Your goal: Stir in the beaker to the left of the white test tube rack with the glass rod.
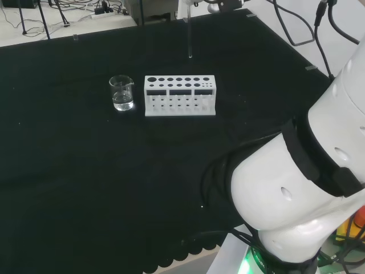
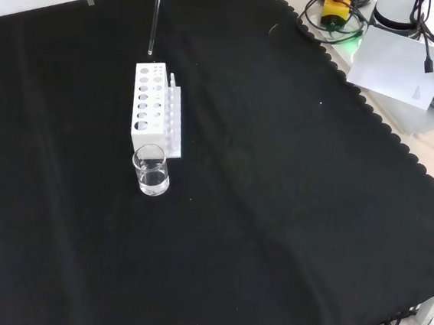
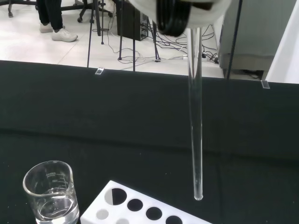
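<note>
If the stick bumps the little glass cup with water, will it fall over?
Probably not easily: the beaker looks short, wide-based and holds some liquid. It might slide little on the black cloth. The thin glass rod seems likelier to break.

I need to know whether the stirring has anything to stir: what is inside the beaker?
The beaker holds a shallow layer of clear liquid, nothing else visible. The glass rod hangs outside it, its tip above the white test tube rack.

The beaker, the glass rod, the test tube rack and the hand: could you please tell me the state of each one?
Beaker: upright on the cloth, part-filled with clear liquid.
Glass rod: hanging vertically in the air, tip above the rack, not in the beaker.
White test tube rack: standing, holes empty.
Hand: fingers nearly closed, holding the glass rod.
</note>
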`<state>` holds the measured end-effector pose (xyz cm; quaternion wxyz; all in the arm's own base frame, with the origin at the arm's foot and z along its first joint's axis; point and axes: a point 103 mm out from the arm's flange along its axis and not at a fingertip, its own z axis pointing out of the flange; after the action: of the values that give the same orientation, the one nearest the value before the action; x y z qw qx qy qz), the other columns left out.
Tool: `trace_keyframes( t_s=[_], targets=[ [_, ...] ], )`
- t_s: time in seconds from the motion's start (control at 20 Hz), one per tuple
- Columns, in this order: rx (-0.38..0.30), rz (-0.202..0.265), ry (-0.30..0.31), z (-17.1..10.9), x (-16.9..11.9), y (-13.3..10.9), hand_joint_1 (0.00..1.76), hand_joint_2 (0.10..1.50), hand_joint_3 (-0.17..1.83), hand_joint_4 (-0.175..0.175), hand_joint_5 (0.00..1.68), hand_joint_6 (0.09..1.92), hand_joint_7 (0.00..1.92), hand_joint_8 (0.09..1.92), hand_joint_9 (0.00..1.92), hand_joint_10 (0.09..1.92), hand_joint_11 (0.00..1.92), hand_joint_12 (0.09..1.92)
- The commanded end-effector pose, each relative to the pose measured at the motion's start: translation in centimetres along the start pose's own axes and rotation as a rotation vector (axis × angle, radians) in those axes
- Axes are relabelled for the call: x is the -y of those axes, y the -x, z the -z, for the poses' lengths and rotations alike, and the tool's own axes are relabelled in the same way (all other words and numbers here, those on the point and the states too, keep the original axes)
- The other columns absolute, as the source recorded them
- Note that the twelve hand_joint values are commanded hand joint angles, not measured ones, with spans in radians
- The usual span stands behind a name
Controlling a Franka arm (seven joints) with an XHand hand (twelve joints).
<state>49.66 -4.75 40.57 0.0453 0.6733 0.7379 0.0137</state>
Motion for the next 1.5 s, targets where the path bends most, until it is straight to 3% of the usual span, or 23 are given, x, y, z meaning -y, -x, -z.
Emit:
trace_keyframes(
  t_s=[0.05,0.45,1.1,1.5],
  targets=[
    [0.007,0.010,-0.009,-0.2,-0.1,-0.5,1.30,0.87,0.42,-0.175,1.10,0.58,1.08,1.23,1.73,0.76,1.69,0.74],
    [-0.010,0.055,-0.018,-0.2,-1.4,-3.0,1.30,0.87,0.42,-0.175,1.11,0.57,1.08,1.22,1.73,0.76,1.69,0.74],
    [-0.043,0.242,0.004,0.4,-5.5,-11.0,1.30,0.87,0.42,-0.175,1.11,0.56,1.09,1.22,1.73,0.76,1.69,0.75],
    [-0.082,0.314,0.000,-1.6,-8.0,-13.6,1.30,0.87,0.42,-0.175,1.12,0.56,1.09,1.21,1.74,0.76,1.69,0.75]
  ],
)
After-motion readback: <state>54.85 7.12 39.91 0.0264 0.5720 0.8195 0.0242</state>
